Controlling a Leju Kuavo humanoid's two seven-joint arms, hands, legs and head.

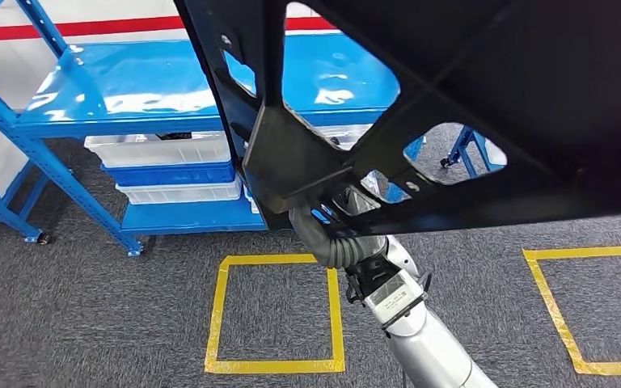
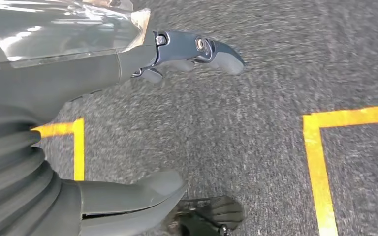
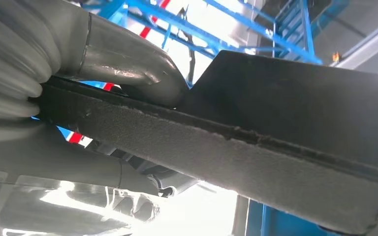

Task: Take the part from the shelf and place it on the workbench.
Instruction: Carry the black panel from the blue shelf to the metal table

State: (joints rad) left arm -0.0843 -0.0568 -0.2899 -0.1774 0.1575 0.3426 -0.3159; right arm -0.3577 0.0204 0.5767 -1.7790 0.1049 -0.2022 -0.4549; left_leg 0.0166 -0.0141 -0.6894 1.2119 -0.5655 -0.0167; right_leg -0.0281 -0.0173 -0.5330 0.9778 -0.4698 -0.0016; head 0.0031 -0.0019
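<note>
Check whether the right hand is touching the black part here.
Touching. The right wrist view shows the right hand gripping the black part, its grey thumb pressed on one face of the panel's edge and the fingers on the other.

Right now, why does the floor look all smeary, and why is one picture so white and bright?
Left wrist view: the carpet is streaked by motion blur. Right wrist view: bright backlight washes out behind the black part, leaving it dark. Head view: glare shines on the blue shelf.

Part (image 1: 453, 97) – big black flat panel w/ cut-out holes
Held up off floor, tilted, close to head cam; edge clamped in right hand (image 3: 128, 73).
</note>
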